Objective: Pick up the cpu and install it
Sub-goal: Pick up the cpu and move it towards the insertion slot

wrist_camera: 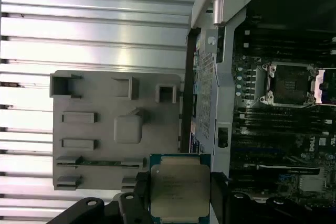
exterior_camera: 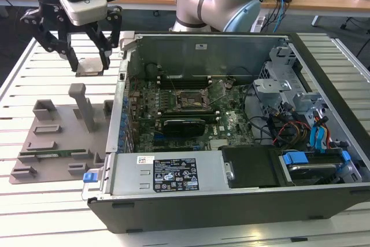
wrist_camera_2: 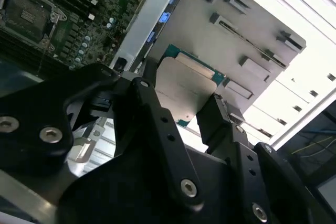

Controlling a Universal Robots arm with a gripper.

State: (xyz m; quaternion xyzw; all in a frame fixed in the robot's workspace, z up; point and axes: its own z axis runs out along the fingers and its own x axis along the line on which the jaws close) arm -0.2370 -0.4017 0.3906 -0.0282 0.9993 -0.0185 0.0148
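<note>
In the upper left of the exterior view, the gripper hangs above the slatted surface, its fingers clamped on the cpu. The chip is lifted clear of the grey tray, left of the open computer case holding the black socket.

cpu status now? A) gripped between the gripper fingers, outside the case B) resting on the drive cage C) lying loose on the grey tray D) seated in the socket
A: the cpu sits clamped in the gripper beside the case, and the socket is empty.
</note>
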